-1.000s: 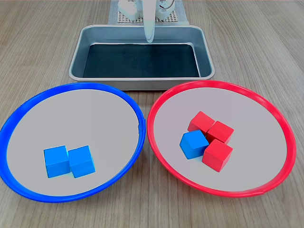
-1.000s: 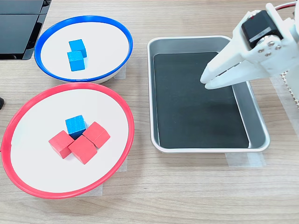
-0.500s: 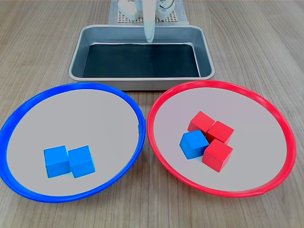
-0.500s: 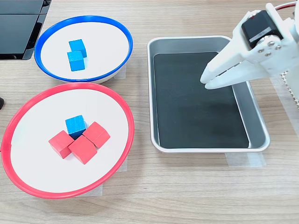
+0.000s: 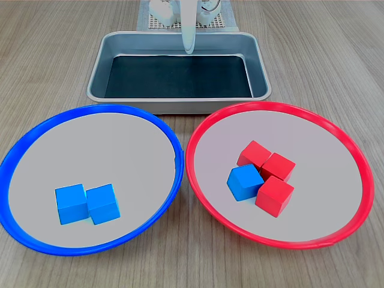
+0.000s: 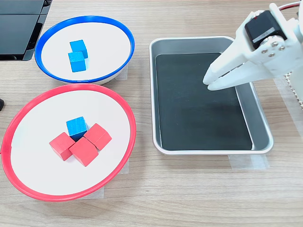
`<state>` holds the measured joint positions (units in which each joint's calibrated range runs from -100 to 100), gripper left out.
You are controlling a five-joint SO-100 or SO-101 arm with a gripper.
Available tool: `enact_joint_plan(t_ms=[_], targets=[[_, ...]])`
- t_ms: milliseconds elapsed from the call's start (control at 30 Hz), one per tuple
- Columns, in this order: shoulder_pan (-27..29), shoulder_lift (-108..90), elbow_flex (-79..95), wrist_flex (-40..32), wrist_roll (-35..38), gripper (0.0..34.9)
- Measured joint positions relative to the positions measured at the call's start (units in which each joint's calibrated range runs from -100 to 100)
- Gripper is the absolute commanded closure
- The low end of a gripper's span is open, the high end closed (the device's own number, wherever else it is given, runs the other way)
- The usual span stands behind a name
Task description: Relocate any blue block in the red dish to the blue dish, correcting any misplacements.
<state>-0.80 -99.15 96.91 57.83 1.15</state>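
One blue block (image 5: 245,182) (image 6: 76,127) lies in the red dish (image 5: 279,106) (image 6: 71,87), touching three red cubes (image 5: 275,195) (image 6: 84,150) clustered beside it. In the blue dish (image 5: 108,108) (image 6: 85,18), two more blue cubes (image 5: 87,204) (image 6: 77,56) sit side by side. My white gripper (image 5: 189,48) (image 6: 208,81) hangs over the metal tray, well away from both dishes. Its fingertips meet and nothing is between them.
A rectangular metal tray (image 5: 180,106) (image 6: 154,94) with a black bottom lies between the dishes and the arm's base (image 5: 180,12). A black object (image 6: 19,28) sits at the second exterior view's top left, next to the blue dish. Bare wooden table surrounds everything.
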Motion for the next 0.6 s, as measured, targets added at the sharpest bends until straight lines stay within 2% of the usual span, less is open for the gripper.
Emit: enact_joint_plan(t_ms=[600], targets=[[1.59, 3.5, -1.27, -1.06, 2.15, 34.9]])
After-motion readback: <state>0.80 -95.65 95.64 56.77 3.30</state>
